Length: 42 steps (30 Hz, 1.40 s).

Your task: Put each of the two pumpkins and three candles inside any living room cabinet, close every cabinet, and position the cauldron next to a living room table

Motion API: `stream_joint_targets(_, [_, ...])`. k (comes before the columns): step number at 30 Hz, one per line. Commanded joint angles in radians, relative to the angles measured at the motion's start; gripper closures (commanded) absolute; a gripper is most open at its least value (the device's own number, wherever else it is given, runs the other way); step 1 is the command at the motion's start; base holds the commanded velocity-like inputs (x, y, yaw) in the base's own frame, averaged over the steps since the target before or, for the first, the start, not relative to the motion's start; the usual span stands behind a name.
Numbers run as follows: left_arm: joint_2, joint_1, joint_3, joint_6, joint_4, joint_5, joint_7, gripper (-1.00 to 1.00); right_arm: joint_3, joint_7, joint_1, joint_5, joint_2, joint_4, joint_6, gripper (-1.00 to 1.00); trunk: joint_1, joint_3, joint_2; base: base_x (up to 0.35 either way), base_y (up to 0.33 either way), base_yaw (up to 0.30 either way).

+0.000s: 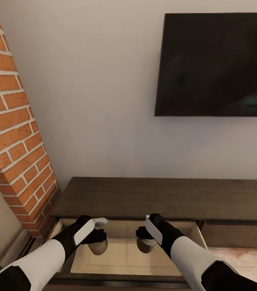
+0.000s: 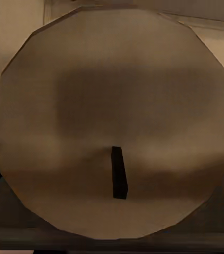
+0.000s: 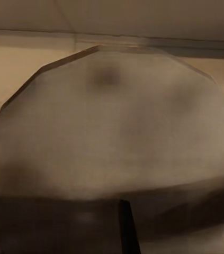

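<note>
Head view: the cabinet [image 1: 144, 198], a long, low dark-brown unit, is seen against a pale wall, with its flat top running from 9 o'clock to 3 o'clock across the lower half of the frame. Its left drawer [image 1: 124, 250] is pulled open towards 6 o'clock, and a pale beige interior is shown. A brick column [image 1: 11, 121] is seen at 9 o'clock and a dark television [image 1: 217, 64] is mounted on the wall at 1 o'clock. A strip of light floor [image 1: 245, 262] is seen at 4 o'clock beside the drawer.

Both arms are reached down into the open drawer. A pale, rounded candle [image 1: 98, 246] is seen under the left hand [image 1: 98, 238], at 7 o'clock from the frame's centre, and a second candle [image 1: 145, 244] is seen under the right hand [image 1: 144, 236] just right of centre. Each candle is seen inside the drawer, above its beige floor.

In the left wrist view, the first candle's round tan top [image 2: 112, 106] is seen very close, with a short dark wick [image 2: 119, 180] standing on it. In the right wrist view, the second candle's faceted pale top [image 3: 112, 132] is shown with a dark wick [image 3: 127, 227] at the lower edge.

The fingers are hidden in every view, so whether either hand is closed on its candle cannot be told.
</note>
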Motion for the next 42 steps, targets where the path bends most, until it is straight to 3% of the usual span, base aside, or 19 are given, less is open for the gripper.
stream_joint_targets(1, [0.0,0.0,0.0,0.0,-0.001,0.001,0.0,1.0,0.0,0.001,0.0,0.0,0.0,0.0,0.0,1.0,0.004,-0.003,-0.007,0.081,0.047,0.0])
stream_joint_targets(23, [-0.002,0.002,-0.001,-0.002,0.007,0.001,-0.009,1.0,0.0,0.0,0.006,0.003,0.0,0.0,-0.005,1.0,0.088,-0.072,-0.161,0.004,0.003,-0.001])
stream_joint_targets(30, [0.0,0.002,0.0,-0.002,0.005,0.001,-0.009,1.0,0.0,-0.001,0.006,0.002,0.0,0.0,-0.005,1.0,0.115,-0.09,-0.21,0.002,0.0,-0.146])
stream_joint_targets(42, [0.0,0.002,0.0,-0.003,0.005,0.002,-0.009,1.0,0.0,-0.001,0.006,0.005,0.0,-0.001,-0.005,1.0,0.161,-0.127,-0.294,0.122,0.057,-0.006])
